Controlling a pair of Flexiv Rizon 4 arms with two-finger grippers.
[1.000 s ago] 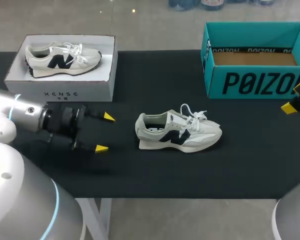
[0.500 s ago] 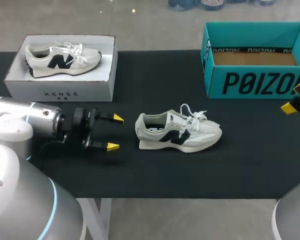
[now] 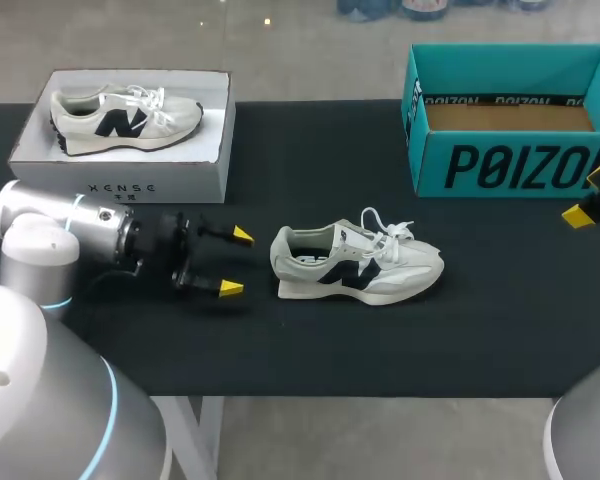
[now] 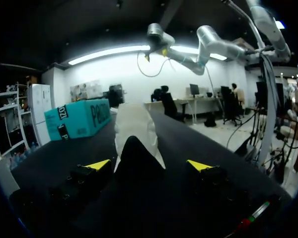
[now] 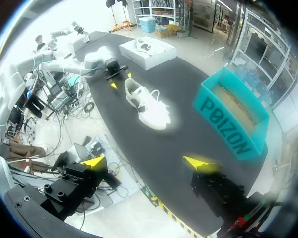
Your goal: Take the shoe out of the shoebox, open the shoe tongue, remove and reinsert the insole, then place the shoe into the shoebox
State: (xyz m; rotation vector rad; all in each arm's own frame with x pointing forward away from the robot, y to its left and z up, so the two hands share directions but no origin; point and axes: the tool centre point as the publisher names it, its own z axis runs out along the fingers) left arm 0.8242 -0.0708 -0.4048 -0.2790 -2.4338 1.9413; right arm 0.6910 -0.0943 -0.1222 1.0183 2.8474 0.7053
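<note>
The shoe [image 3: 358, 262], pale grey and white with a dark mark on its side, stands on its sole near the middle of the black table [image 3: 280, 345], outside both boxes, heel toward my left arm and toe toward the right, white laces lying loosely over the tongue. Just beside its heel, but not touching it, the left gripper [image 3: 236, 262] lies low over the table with its two yellow tips spread wide and pointed at the shoe, nothing held between them. In the left wrist view the shoe [image 4: 135, 126] sits straight ahead of the left gripper [image 4: 148, 165], beyond the tips and in line with the gap between them. Behind the shoe and to its right stands the open teal shoebox [image 3: 510, 165], its brown cardboard floor showing. The right gripper [image 3: 590, 192] hangs at the table's right edge in front of that box; in its own wrist view the right gripper [image 5: 145, 161] looks down from high above the table, fingers well apart and gripping nothing, with the shoe [image 5: 148, 104] and teal shoebox [image 5: 228, 134] far below. At the far left corner a white box [image 3: 120, 180] holds a second shoe [image 3: 125, 115].
</note>
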